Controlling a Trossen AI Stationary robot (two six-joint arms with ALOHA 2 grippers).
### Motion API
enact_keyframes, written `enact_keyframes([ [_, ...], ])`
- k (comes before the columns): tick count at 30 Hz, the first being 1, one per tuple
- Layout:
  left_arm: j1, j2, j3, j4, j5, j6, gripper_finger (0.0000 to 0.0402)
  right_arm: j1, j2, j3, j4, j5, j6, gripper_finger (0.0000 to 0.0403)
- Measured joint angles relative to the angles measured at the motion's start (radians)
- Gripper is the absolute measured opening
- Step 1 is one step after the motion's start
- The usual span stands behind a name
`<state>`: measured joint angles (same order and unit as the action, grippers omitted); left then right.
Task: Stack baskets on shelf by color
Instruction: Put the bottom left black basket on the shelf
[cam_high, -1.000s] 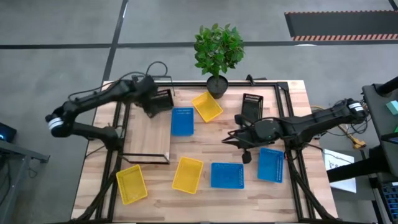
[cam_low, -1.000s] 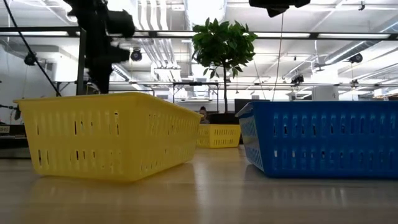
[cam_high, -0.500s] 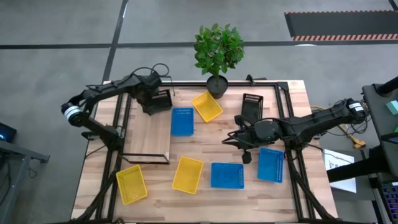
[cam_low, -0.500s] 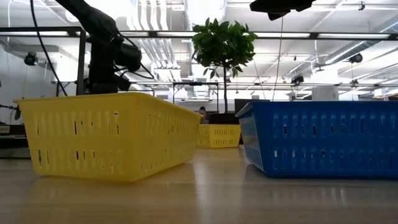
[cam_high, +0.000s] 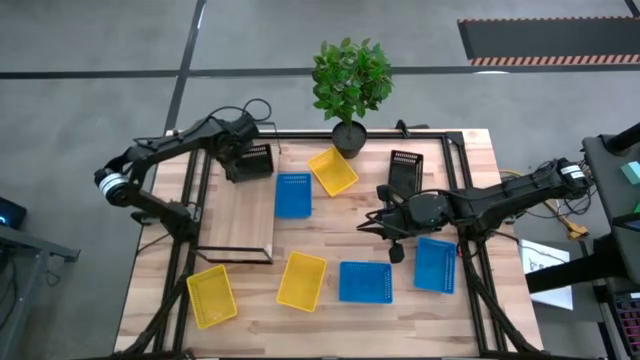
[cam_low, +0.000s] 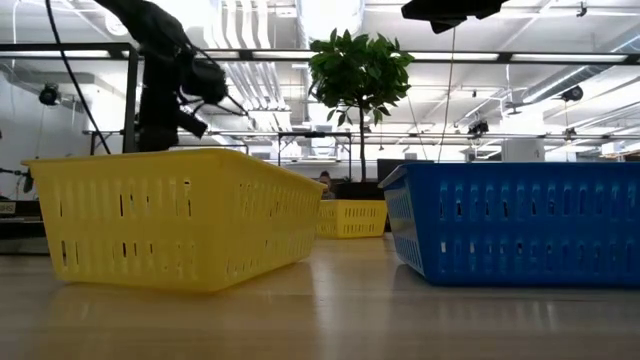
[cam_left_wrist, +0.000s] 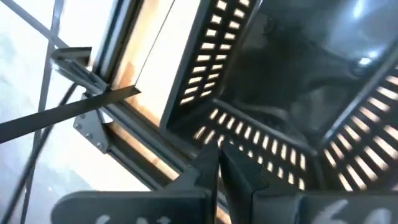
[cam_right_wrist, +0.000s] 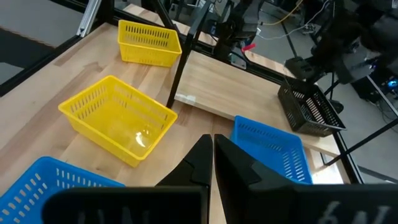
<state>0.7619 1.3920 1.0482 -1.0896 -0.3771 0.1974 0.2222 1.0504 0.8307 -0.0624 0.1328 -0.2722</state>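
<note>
My left gripper (cam_high: 243, 160) (cam_left_wrist: 217, 149) is shut on a black basket (cam_high: 260, 160) at the far end of the shelf (cam_high: 240, 215), a light wooden board in a black frame. The right wrist view shows this basket (cam_right_wrist: 309, 109) tilted. A second black basket (cam_high: 405, 172) rests by its bottom on the table at the far right. Three blue baskets (cam_high: 292, 195) (cam_high: 365, 282) (cam_high: 436, 264) and three yellow baskets (cam_high: 333, 170) (cam_high: 302, 280) (cam_high: 211, 296) lie on the table. My right gripper (cam_high: 372, 222) (cam_right_wrist: 212, 140) is shut and empty above the table's middle. My left gripper pinches one slotted wall of the black basket at its rim (cam_left_wrist: 214, 132) between its two fingers. The fingers come from above, slanting down from the table's left. The basket sits tilted in the hold (cam_right_wrist: 309, 109); whether a part of it rests on the shelf, I cannot tell.
A potted plant (cam_high: 350, 85) stands at the table's far edge. The table's black frame rails (cam_high: 195, 200) run along both sides. In the low view a yellow basket (cam_low: 170, 215) and a blue basket (cam_low: 520, 220) stand close in front.
My left arm has drawn in and its gripper has gone a little toward the table's far edge, still shut on the black basket, which stays at the shelf's far end.
</note>
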Motion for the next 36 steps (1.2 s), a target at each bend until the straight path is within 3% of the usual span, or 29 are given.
enact_keyframes([
  [5,-0.035,-0.073,0.037,-0.094,0.079,0.053,0.0,0.0,0.0,0.0,0.0,0.0,0.0,0.0009],
  [10,-0.066,-0.154,0.009,-0.131,0.382,0.225,0.0,0.0,0.0,0.0,0.0,0.0,0.0,0.0009],
  [12,-0.08,-0.173,-0.017,-0.123,0.435,0.274,0.0,0.0,0.0,0.0,-0.003,0.0,0.0,0.0009],
  [19,-0.096,-0.168,-0.123,-0.061,0.409,0.281,0.0,0.0,0.0,0.0,-0.01,0.0,0.0,0.0009],
  [26,-0.096,-0.147,-0.14,-0.049,0.21,0.227,0.0,0.0,0.001,0.0,-0.011,0.0,0.0,0.0009],
  [36,-0.096,-0.15,-0.14,-0.044,0.188,0.197,0.0,0.0,0.001,0.0,-0.011,0.0,0.0,0.0009],
])
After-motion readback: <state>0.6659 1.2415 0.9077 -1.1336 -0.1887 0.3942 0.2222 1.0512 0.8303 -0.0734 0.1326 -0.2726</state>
